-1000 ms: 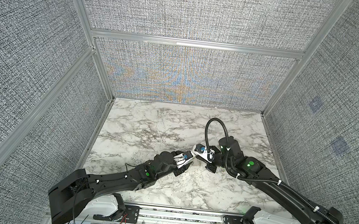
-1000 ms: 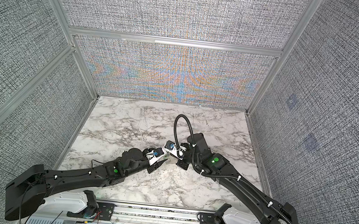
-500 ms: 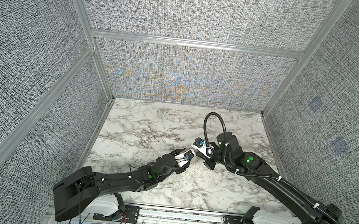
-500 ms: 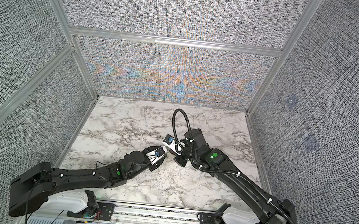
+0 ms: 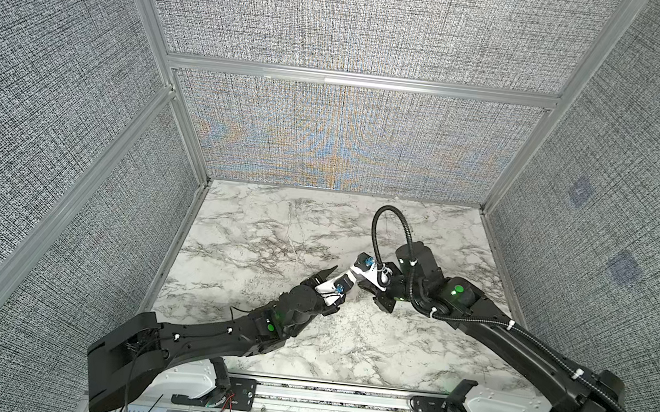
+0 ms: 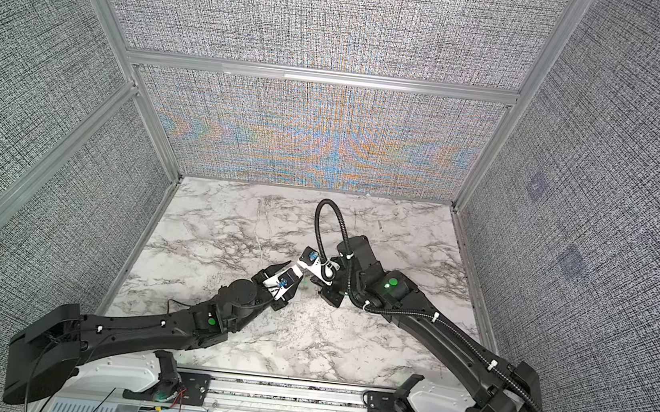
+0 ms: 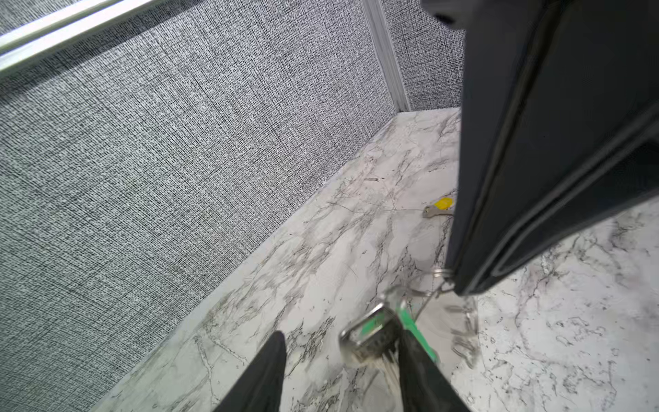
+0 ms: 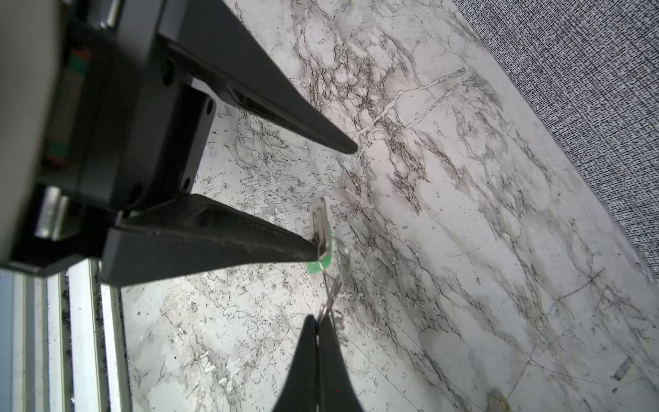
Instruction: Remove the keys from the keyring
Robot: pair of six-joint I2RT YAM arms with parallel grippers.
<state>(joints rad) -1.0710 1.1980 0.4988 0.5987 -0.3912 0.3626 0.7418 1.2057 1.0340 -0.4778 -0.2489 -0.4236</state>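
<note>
Right gripper (image 8: 316,321): fingers pressed together, pinching thin silver wire keyring (image 8: 332,292) at the tips. Left gripper (image 8: 335,199): fingers spread wide. Small silver metal key with green plastic tag (image 8: 321,224) sits against the tip of one finger, with the other finger well clear of it. Wire runs from the right pinch up to the green-tag key and looks threaded through it. Second small metal key with yellow plastic tag (image 7: 439,208) lies loose on white marble tabletop (image 5: 275,230), apart from the ring. Both grippers are low, near table middle, in both top views.
</note>
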